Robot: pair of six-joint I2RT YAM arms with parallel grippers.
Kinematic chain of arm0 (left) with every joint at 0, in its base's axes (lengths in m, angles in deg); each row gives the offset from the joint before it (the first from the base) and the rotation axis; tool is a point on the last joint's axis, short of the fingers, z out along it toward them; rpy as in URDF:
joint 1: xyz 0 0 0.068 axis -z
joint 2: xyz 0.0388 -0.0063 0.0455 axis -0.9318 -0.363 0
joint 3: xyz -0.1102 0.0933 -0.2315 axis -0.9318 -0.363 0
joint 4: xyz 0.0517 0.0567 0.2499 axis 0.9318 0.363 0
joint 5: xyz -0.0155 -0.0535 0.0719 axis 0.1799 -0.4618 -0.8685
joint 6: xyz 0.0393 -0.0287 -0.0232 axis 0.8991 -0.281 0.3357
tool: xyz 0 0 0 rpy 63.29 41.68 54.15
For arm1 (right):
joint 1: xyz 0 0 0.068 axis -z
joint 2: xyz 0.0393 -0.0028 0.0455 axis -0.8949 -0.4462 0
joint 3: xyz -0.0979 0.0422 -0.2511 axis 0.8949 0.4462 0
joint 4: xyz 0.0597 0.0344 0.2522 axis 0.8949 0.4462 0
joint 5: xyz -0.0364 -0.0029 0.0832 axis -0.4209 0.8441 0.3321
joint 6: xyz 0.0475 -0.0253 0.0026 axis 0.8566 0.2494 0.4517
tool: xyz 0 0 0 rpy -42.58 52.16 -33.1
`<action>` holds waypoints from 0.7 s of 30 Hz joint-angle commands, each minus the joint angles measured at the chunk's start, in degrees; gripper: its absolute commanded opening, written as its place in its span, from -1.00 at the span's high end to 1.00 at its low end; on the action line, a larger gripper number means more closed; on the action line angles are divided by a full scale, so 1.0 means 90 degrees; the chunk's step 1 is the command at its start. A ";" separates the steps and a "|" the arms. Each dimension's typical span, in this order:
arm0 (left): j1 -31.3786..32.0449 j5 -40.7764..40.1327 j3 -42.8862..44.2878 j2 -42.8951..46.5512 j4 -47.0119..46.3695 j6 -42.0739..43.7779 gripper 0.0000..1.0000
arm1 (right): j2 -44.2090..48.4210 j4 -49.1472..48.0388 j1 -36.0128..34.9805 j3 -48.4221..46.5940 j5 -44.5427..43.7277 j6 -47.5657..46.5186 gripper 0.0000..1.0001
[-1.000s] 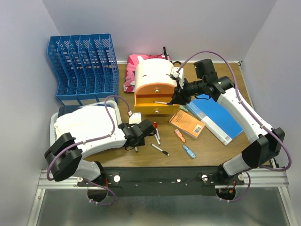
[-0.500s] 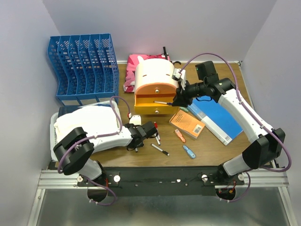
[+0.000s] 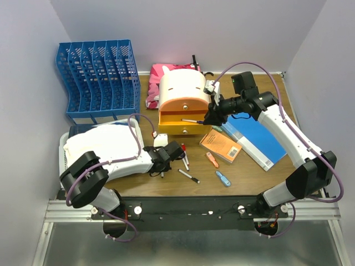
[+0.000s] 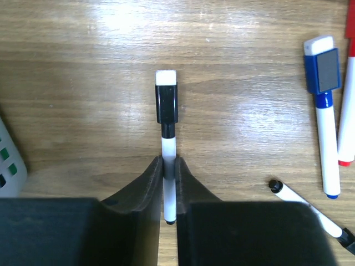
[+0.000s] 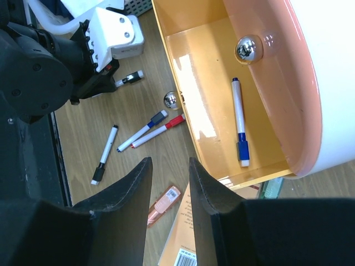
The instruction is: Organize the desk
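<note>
The desk [image 3: 249, 169] is brown wood-grain. My left gripper [image 4: 168, 166] is shut on a white marker with a black cap [image 4: 166, 105], low over the desk; in the top view this gripper [image 3: 164, 166] is at the front left. My right gripper [image 5: 169, 166] is open and empty. It hovers at the front right of the orange and white drawer unit [image 3: 180, 91], shown in the top view [image 3: 209, 116]. The unit's lower drawer [image 5: 208, 105] stands open with a blue-capped marker [image 5: 239, 124] inside.
Loose on the desk are a blue marker [image 4: 325, 119], a red marker [image 4: 348, 111], a black-capped marker [image 3: 188, 176], a pink highlighter [image 3: 212, 159] and a blue highlighter [image 3: 223, 178]. An orange book [image 3: 221, 145] overlaps a blue binder [image 3: 258, 138]. A blue file rack [image 3: 97, 77] stands back left.
My left arm's elbow has shifted while the gripper stays low at the marker. My right gripper has barely moved, still open.
</note>
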 commanded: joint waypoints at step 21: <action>-0.0018 0.2622 -0.0063 0.2264 0.0015 0.3654 1.00 | 0.0173 0.0108 0.0197 -0.0048 0.0471 -0.0051 0.19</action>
